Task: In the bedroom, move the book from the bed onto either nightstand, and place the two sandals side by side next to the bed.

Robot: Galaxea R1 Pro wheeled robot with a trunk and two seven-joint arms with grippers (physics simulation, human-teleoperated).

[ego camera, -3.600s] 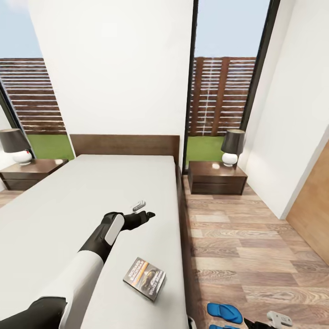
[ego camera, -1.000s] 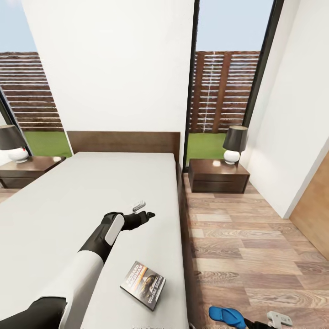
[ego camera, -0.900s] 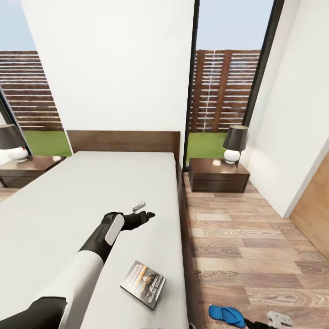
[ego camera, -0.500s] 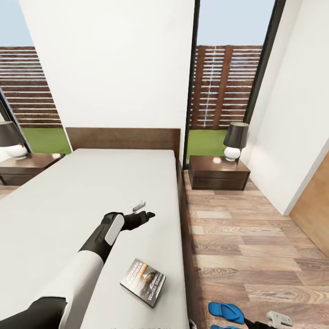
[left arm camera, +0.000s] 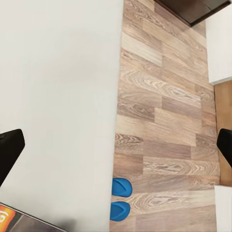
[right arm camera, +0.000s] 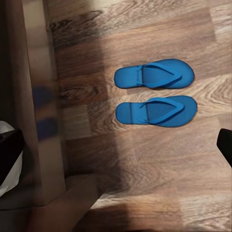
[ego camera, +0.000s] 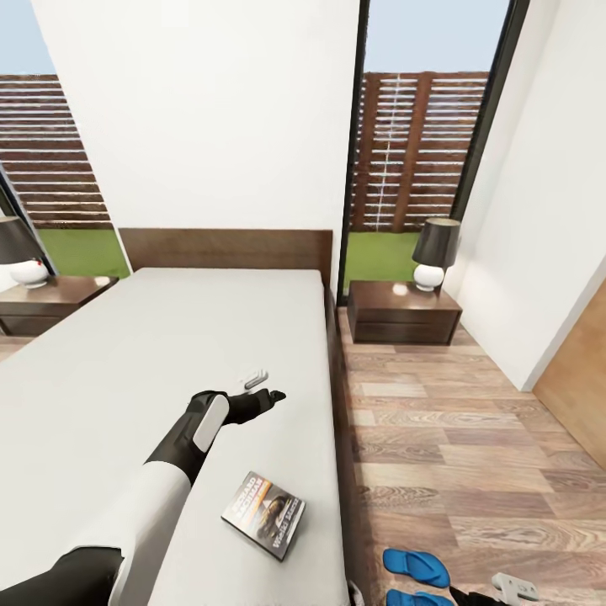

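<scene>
Head view. Left arm reaches out over the bed [ego camera: 126,370]; left tool [ego camera: 265,387] hovers above the grey mattress, fingers parted, nothing between them. Book [ego camera: 263,514] lies flat on the mattress near the bed's right edge, nearer the camera than the tool and well apart from it. Two blue sandals [ego camera: 415,567] on the wood floor [ego camera: 471,454] just beside the bed's right side, at the picture's lower edge; the nearer one is cut off. Right tool [ego camera: 513,587] shows only in part at the lower edge, near the sandals; cannot tell its opening here. Nightstand [ego camera: 404,312] with a lamp [ego camera: 434,252] by the headboard on the right; another nightstand [ego camera: 46,300] on the far side of the bed.

Left wrist view. Dark fingertips [left arm camera: 9,152] wide apart, empty. Mattress under them, a corner of the book [left arm camera: 21,220], sandals [left arm camera: 121,198] on the floor beside the bed.

Right wrist view. Fingertips [right arm camera: 9,154] wide apart, holding nothing. Both sandals [right arm camera: 154,92] lie side by side, parallel, close together, next to the bed frame [right arm camera: 41,106].
</scene>
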